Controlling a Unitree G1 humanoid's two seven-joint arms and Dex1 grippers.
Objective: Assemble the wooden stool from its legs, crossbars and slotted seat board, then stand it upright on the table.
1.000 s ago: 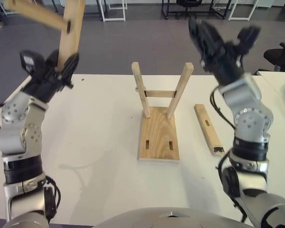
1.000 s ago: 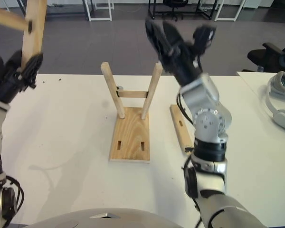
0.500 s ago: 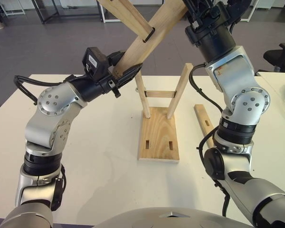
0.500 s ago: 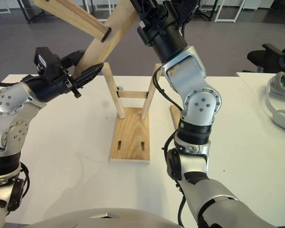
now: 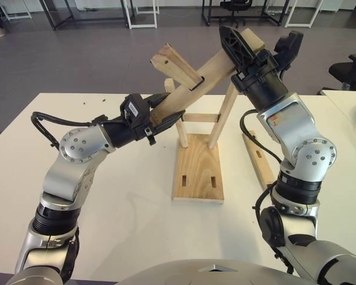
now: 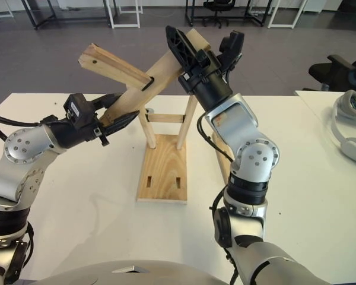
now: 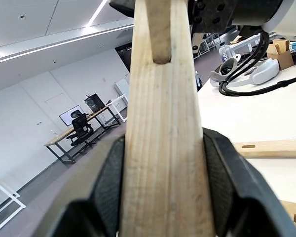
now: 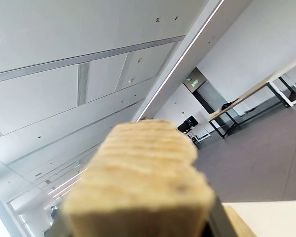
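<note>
The pale wooden leg, with a short crossbar plugged into it, is dropping lower and tilting flatter in the air above the rectangular slotted seat board. The left gripper is clamping its lower end and the right gripper is gripping its top. It looks like alignment for insertion is beginning. Counting: one board; four legs, meaning two standing legs, one held and one loose leg lying on the white table; two crossbars; two empty slots.
</note>
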